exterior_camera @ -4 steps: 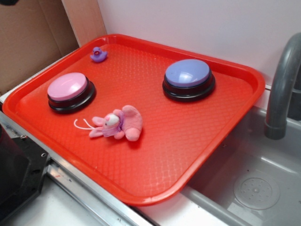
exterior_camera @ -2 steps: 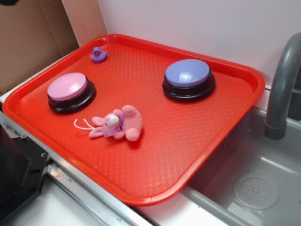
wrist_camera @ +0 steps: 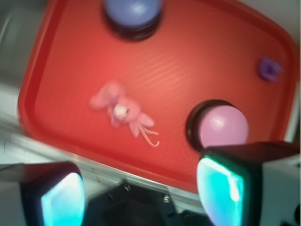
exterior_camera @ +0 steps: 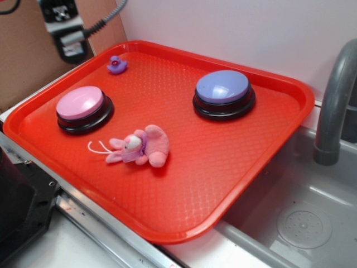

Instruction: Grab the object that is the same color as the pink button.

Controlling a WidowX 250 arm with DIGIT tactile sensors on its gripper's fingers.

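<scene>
Gripper, jaws apart, hovers above one bunny, two buttons, one duck.

A plain white wall rises behind the scene, with a brown cardboard panel leaning at the left. A grey sink basin with a round drain sits at the right, a grey faucet curving over it. A metal edge strip runs along the pale worktop.
</scene>
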